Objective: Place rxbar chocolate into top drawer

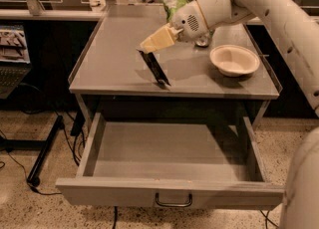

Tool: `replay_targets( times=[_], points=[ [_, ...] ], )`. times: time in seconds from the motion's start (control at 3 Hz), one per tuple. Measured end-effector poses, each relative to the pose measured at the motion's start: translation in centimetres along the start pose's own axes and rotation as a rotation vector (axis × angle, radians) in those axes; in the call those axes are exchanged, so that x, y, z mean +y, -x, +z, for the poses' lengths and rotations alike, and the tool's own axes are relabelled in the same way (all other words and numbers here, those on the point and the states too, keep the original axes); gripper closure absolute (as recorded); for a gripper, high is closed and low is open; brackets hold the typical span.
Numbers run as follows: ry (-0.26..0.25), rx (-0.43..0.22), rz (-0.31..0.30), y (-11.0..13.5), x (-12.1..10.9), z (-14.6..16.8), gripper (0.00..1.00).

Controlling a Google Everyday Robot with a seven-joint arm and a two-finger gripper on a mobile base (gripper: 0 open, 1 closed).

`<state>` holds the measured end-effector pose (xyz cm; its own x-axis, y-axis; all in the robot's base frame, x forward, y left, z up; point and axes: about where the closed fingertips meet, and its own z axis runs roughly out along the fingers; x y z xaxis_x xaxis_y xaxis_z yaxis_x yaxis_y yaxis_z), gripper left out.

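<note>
The chocolate bar (156, 69) is seen at the front middle of the desk (114, 58). It is apparently pinched at its upper end by the hand (145, 48), whose tips look pressed together on it. Its long axis runs from 11 o'clock to 5 o'clock, with the free end pointed at 5 o'clock toward the desk's front edge. The open drawer (169, 193) lies below, at 6 o'clock. With so little of it held, the bar could be swung loose, caught on that edge, or dropped short of the drawer.
</note>
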<state>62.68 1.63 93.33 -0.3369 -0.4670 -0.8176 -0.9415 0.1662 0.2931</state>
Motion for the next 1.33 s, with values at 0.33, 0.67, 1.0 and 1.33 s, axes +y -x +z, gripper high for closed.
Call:
replay_targets(
  times=[0.33, 0.67, 1.0, 1.33],
  points=[
    [-0.083, -0.028, 0.030, -0.4, 5.6, -1.3, 1.00],
    [-0.185, -0.049, 0.104, -3.5, 9.4, -1.9, 1.00],
    [-0.266, -0.038, 0.175, -6.9, 9.9, -1.1, 1.00],
    [-0.356, -0.031, 0.220, -10.4, 9.9, -0.3, 1.00]
  ],
)
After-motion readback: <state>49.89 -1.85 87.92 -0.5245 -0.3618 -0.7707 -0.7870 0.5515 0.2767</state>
